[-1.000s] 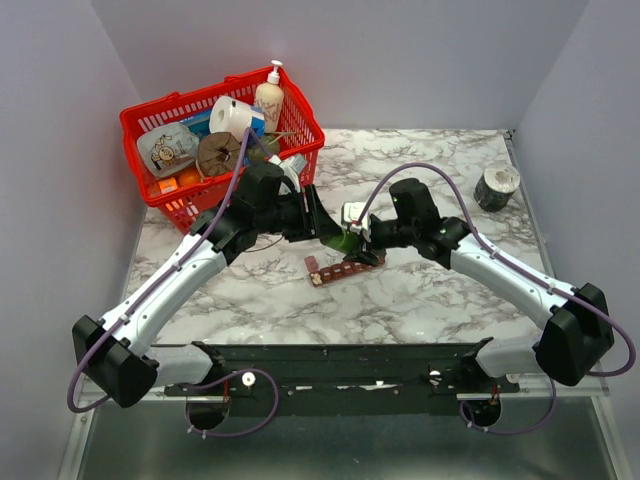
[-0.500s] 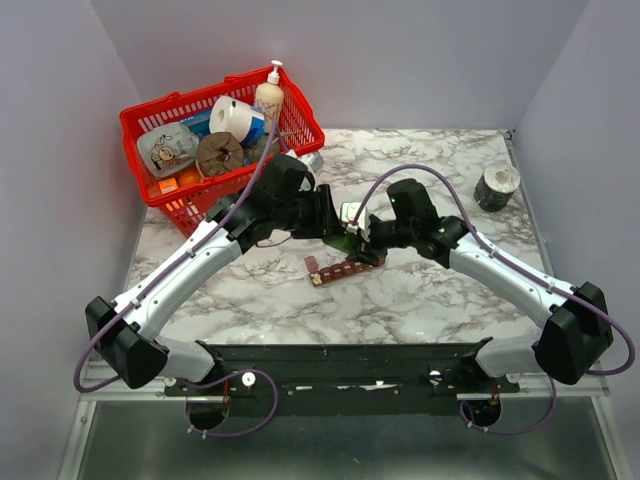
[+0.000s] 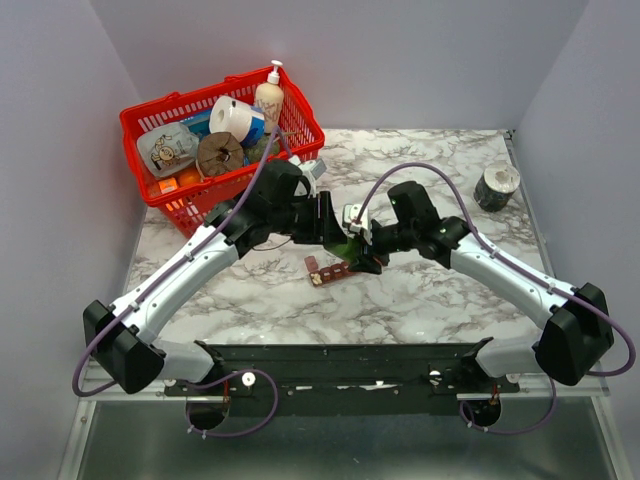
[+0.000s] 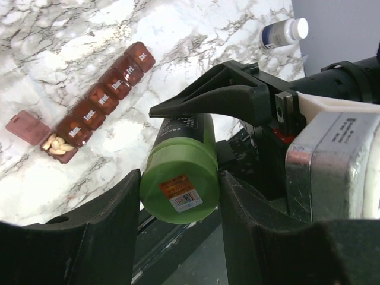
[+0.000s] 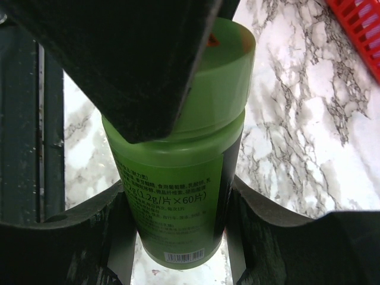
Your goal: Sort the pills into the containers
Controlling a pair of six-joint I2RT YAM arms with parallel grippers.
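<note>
Firmly, the right gripper (image 5: 178,225) clamps the body of a green pill bottle (image 5: 172,172), holding it above the marble table (image 4: 196,35). Opposite it, the left gripper (image 4: 178,202) has its fingers pressed against both sides of the bottle's green lid (image 4: 178,175). Below on the table lies the red-brown weekly pill organizer (image 4: 101,98), its end compartment flipped open with pale pills (image 4: 57,145) inside. A white bottle (image 4: 284,32) lies farther off.

Covered, masked, blurred

From above, the right hand (image 3: 366,252) covers the far end of the containers (image 3: 326,271), and the green bottle (image 3: 346,243) shows only as a sliver. In the right wrist view a blurred dark finger (image 5: 119,59) masks part of its cap.
</note>
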